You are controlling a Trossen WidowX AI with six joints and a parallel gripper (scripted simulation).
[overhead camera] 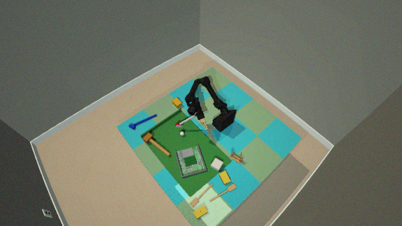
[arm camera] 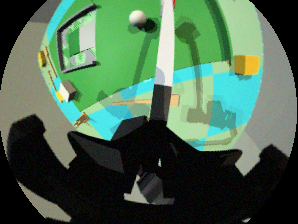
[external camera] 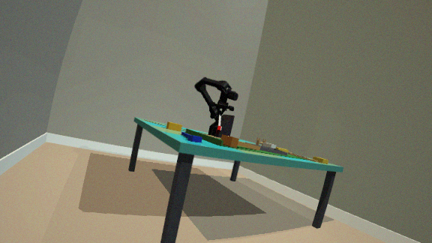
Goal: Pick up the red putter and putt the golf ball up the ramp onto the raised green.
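Note:
My gripper [overhead camera: 197, 112] [arm camera: 154, 125] is shut on the dark handle of the red putter [overhead camera: 188, 119] [external camera: 219, 128] [arm camera: 165, 55]. The putter's white shaft slants down from the fingers, and its red head hangs above the green felt, its shadow apart from it. The head is mostly cut off at the top of the wrist view. The white golf ball [overhead camera: 182, 133] [arm camera: 137, 18] rests on the felt near the head, without visible contact. The grey-walled ramp [overhead camera: 186, 152] [arm camera: 87, 37] holds the raised green [overhead camera: 190, 160] [arm camera: 74, 41], with no ball on it. The ball is not visible in the exterior view.
An orange mallet [overhead camera: 160, 146] lies left of the ball, and a blue putter [overhead camera: 145, 121] beyond the green rail [overhead camera: 162, 123]. A wooden stick [overhead camera: 208, 128] [arm camera: 142, 102] lies near the arm base. A white block [overhead camera: 216, 164] [arm camera: 67, 91] and wooden rack [overhead camera: 236, 157] stand right of the ramp.

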